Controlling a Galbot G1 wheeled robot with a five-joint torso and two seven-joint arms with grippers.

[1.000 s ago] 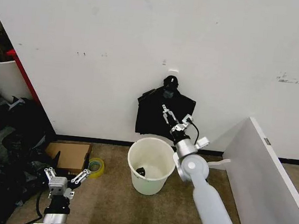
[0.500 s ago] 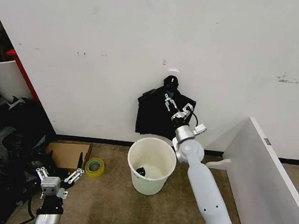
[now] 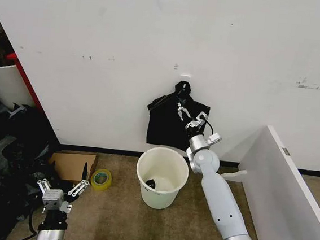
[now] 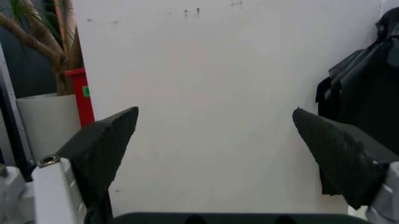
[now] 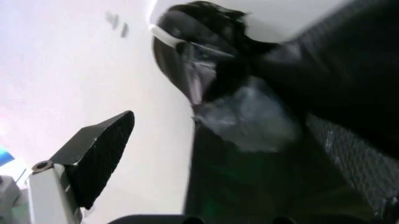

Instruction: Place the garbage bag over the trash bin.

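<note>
A tape roll lies beside a cardboard box.

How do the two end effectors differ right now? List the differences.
Height: the right end effector is raised against the garbage bag hanging on the wall, above the trash bin; the left end effector sits only slightly lower.
Nearness: the right one has the bag between its fingers; the left has nothing between its fingers.
Shared: both are open, and both point toward the wall.
</note>
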